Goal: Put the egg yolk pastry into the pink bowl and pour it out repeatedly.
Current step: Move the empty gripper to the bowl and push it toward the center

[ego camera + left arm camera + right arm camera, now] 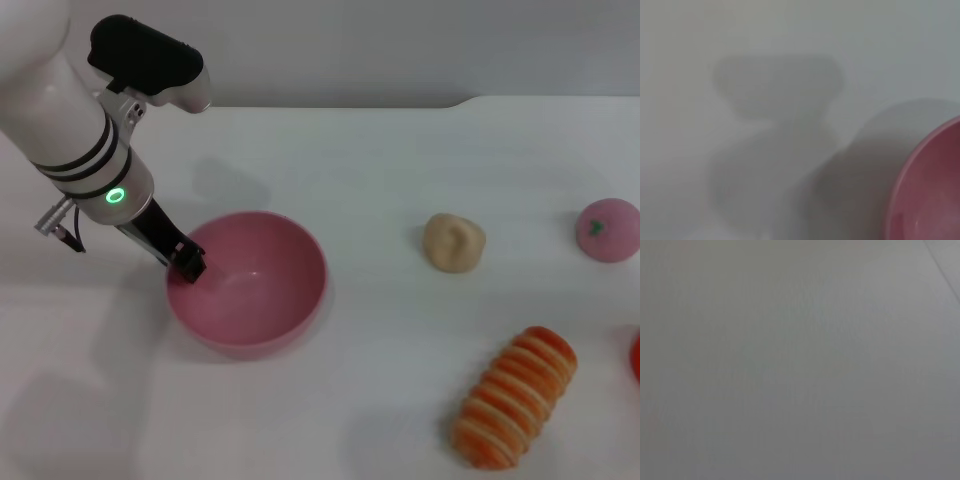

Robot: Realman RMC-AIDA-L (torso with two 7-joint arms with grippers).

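The pink bowl (250, 285) stands upright and empty on the white table, left of the middle. My left gripper (188, 263) sits at the bowl's left rim, closing on the rim with one finger inside the bowl and one outside. The bowl's rim also shows in the left wrist view (920, 165). The egg yolk pastry (454, 242), a pale beige lump with a dimpled top, lies on the table to the right of the bowl, apart from it. My right gripper is out of view; the right wrist view shows only a bare grey surface.
A pink ball with a green mark (608, 230) lies at the far right. An orange-and-cream striped roll (515, 397) lies at the front right. A red thing (635, 358) shows at the right edge. The table's back edge (400, 103) runs along the top.
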